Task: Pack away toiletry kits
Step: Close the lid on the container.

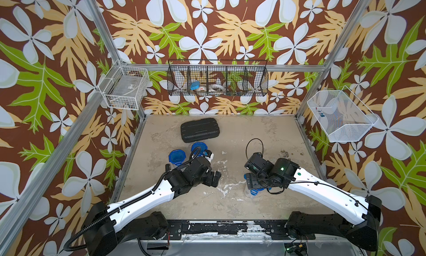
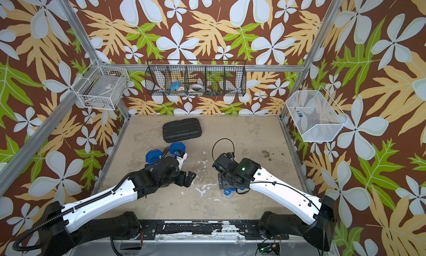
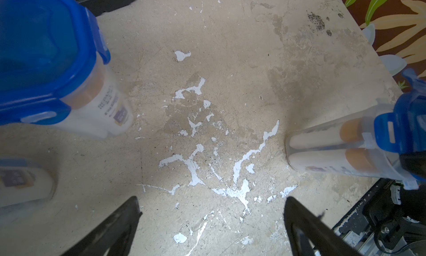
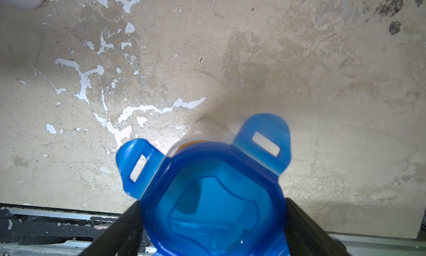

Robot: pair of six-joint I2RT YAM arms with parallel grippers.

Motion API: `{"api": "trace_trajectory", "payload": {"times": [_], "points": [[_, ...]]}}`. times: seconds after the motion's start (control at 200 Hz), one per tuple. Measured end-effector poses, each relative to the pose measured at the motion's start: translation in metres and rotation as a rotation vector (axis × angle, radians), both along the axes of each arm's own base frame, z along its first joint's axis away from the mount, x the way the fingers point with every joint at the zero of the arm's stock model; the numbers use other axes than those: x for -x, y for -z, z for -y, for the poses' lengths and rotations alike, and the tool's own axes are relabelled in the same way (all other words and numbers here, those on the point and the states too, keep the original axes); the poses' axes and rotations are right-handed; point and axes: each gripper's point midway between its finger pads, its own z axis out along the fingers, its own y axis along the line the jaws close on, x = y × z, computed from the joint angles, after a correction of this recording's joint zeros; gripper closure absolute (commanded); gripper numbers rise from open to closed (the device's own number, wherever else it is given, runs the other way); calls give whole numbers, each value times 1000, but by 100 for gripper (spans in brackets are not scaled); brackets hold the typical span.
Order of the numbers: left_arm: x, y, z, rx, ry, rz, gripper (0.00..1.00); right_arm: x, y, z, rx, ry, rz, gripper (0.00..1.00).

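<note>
i count three tumblers [image 1: 177, 156], each under a blue clip lid [image 1: 198, 147]. two stand close together just off the left gripper [image 3: 212, 199], to its left and a little beyond. its jaws gape wide over the bare table [image 3: 230, 59], holding nothing. the third tumbler [image 1: 253, 192] sits between the fingers of the right gripper [image 4: 213, 201] — the jaws stand wide, yet the lid fills the gap and both fingers [image 4: 131, 220] meet its sides, so it looks clamped. two clips [image 4: 265, 139] are flipped up. through its wall i see two white bottles [image 3: 318, 137] with orange-tan caps. one tumbler [image 3: 53, 59] of the pair shows one bottle [image 3: 101, 112] — its dark lettering and purple patch are too blurred to read. one black case [image 1: 199, 130] lies beyond the pair.
</note>
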Motion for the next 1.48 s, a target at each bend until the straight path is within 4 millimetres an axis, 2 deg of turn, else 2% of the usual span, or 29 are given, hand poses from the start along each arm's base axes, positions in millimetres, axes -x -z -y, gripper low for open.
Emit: {"api": "trace_trajectory", "payload": {"times": [0.445,0.666,0.751,0.806,1.151,1.251,1.341,1.416,1.481], "points": [[0,1,2,2,5,-5,2,-1,10,-6,-18,-24,-1,24],[0,2,2,-1,4,-7,2,-2,10,-6,-20,-25,2,17],[0,2,2,-1,5,-7,2,-1,8,-6,-19,-25,0,9],[-1,2,3,-2,7,-8,2,-1,7,-5,-17,-23,-1,0],[-2,-3,8,9,22,-1,1,-2,0,-2,-8,-18,15,0],[-3,-9,11,10,33,-1,2,-4,-7,-3,-14,-15,22,0],[-4,-22,17,25,46,-4,7,-5,-21,-5,-39,-12,41,0],[-4,-39,32,62,88,-26,11,-5,-36,-4,-83,7,68,2],[-1,-47,45,90,125,-61,14,0,-45,0,-122,25,84,8]]}}
